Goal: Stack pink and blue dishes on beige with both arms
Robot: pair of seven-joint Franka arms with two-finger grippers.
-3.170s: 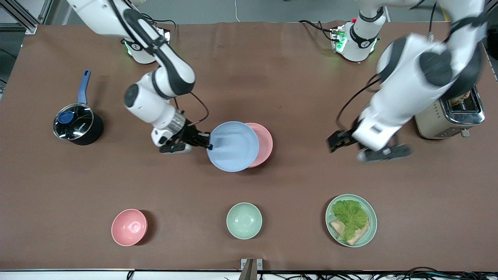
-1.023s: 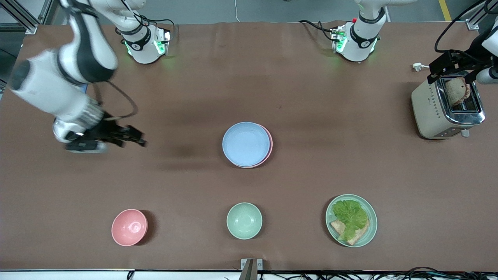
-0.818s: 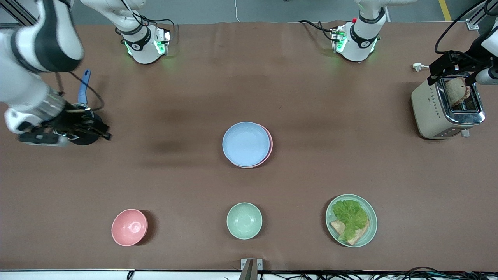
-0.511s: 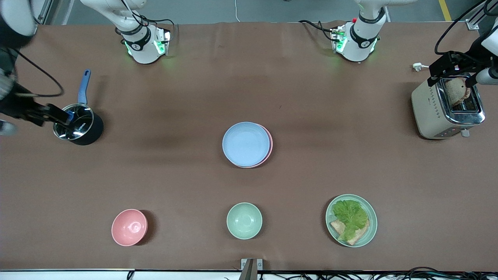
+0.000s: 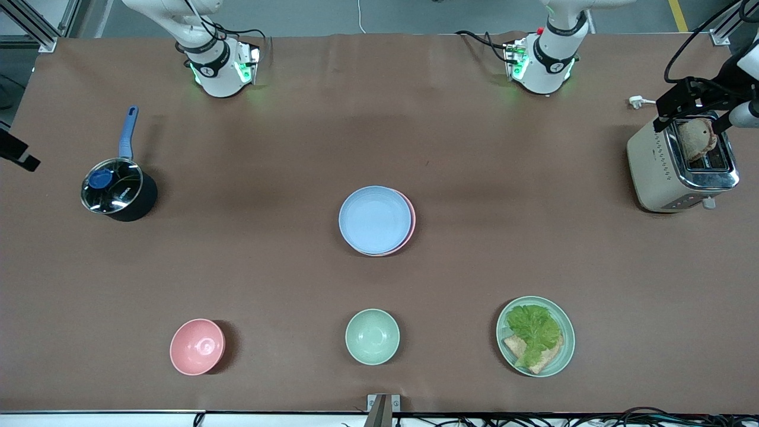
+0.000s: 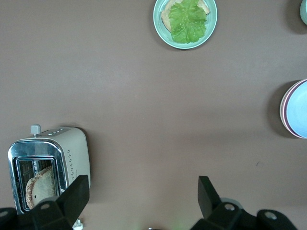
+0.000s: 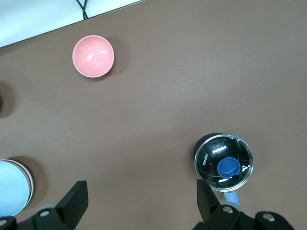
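The blue plate (image 5: 375, 219) lies on the pink plate (image 5: 411, 223) at the table's middle, and only a pink sliver of rim shows. The beige plate is hidden under them or out of view. In the left wrist view the blue plate (image 6: 298, 110) sits at the frame's edge. The right wrist view also catches the blue plate (image 7: 10, 188) at its edge. My left gripper (image 6: 142, 199) hangs open and empty over the toaster (image 5: 682, 166). My right gripper (image 7: 141, 201) hangs open and empty near the pot (image 7: 224, 163), with one finger (image 5: 21, 157) showing at the front view's edge.
A lidded black pot (image 5: 117, 191) with a blue handle stands toward the right arm's end. A pink bowl (image 5: 197, 346), a pale green bowl (image 5: 372, 336) and a green plate (image 5: 566, 350) with lettuce and bread sit nearest the front camera. Toast sticks out of the toaster.
My right gripper let go of the blue plate on the pink one, then swung away past the pot to the table's end. The left gripper pulled back over the toaster and stays there.
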